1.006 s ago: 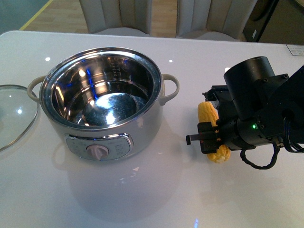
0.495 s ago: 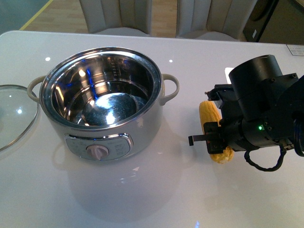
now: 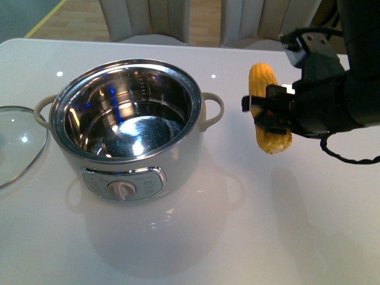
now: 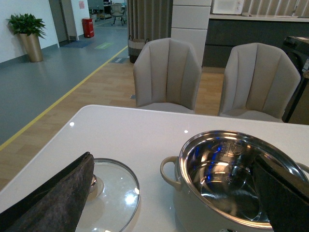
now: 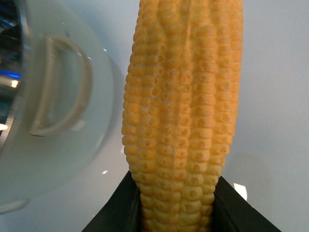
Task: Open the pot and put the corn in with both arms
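Observation:
The white pot (image 3: 127,127) stands open on the table, its shiny steel inside empty, with beige loop handles and a dial on the front. In the left wrist view the pot (image 4: 231,169) lies beyond my open left gripper (image 4: 174,203), whose dark fingers (image 4: 58,198) frame the view with nothing between them. My right gripper (image 3: 270,113) is shut on the yellow corn (image 3: 268,110), holding it in the air to the right of the pot. In the right wrist view the corn (image 5: 183,111) fills the frame between the black fingers (image 5: 116,212), beside the pot's handle (image 5: 58,87).
The glass lid (image 3: 18,142) with a steel rim lies flat on the table left of the pot, also shown as the lid (image 4: 108,193) in the left wrist view. Two grey chairs (image 4: 166,75) stand beyond the table's far edge.
My right gripper has lifted the corn off the table and carried it upward and back. The pot and lid have not moved.

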Motion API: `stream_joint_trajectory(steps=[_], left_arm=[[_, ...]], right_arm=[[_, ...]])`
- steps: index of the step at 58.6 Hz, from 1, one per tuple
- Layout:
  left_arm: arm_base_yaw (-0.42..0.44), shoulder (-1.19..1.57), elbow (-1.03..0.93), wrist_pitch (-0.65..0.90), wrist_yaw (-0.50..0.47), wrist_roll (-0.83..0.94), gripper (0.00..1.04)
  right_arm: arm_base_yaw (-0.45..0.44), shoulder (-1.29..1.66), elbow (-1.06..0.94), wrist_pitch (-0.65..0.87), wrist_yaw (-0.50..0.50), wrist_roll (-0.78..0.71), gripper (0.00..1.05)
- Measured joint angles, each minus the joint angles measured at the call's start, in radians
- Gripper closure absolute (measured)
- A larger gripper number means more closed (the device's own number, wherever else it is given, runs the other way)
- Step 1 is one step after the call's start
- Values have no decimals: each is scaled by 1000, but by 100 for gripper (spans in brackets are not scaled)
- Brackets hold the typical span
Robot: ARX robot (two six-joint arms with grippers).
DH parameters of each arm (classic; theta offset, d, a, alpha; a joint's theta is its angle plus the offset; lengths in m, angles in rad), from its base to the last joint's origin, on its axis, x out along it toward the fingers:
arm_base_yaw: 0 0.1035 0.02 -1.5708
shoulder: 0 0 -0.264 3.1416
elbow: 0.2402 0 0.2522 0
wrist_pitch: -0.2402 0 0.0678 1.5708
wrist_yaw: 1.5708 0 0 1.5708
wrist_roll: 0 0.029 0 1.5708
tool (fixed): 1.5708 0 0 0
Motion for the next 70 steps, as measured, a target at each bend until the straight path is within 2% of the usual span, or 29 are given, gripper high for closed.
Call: stream_joint_trajectory(steps=[13,30,43,70], left_arm=[[0,0,0,0,0,0,7],[0,0,0,0,0,0,7],[0,0,0,0,0,0,7],[0,0,0,0,0,0,7]], right_arm=[[13,-80,42,-35,-32,64,81],[82,-83,133,-69,-71,138,80],[119,-50,211,-85,-96,203,74],[190,26,319,-141,-92,264,74]])
